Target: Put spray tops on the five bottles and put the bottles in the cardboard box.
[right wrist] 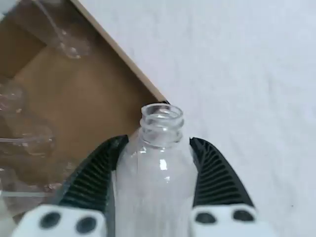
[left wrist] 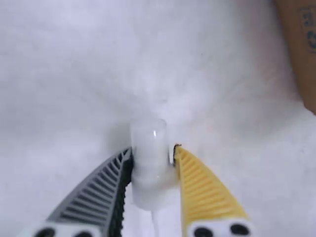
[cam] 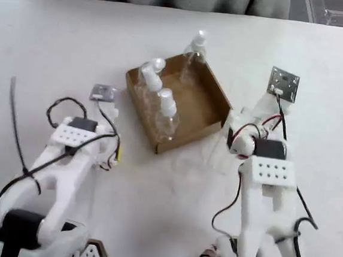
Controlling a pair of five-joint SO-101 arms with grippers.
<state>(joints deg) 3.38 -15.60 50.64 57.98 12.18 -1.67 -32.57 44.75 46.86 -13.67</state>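
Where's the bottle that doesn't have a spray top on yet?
In the right wrist view, the open bottle is held in the right end effector, just outside the right-hand edge of the cardboard box.

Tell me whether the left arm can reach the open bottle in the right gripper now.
Probably not directly: the cardboard box with its capped bottles sits between the left gripper, shut on a spray top, and the bottle in the right gripper.

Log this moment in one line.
left gripper: shut on spray top | right gripper: shut on open bottle by cardboard box edge | in box: four topped bottles
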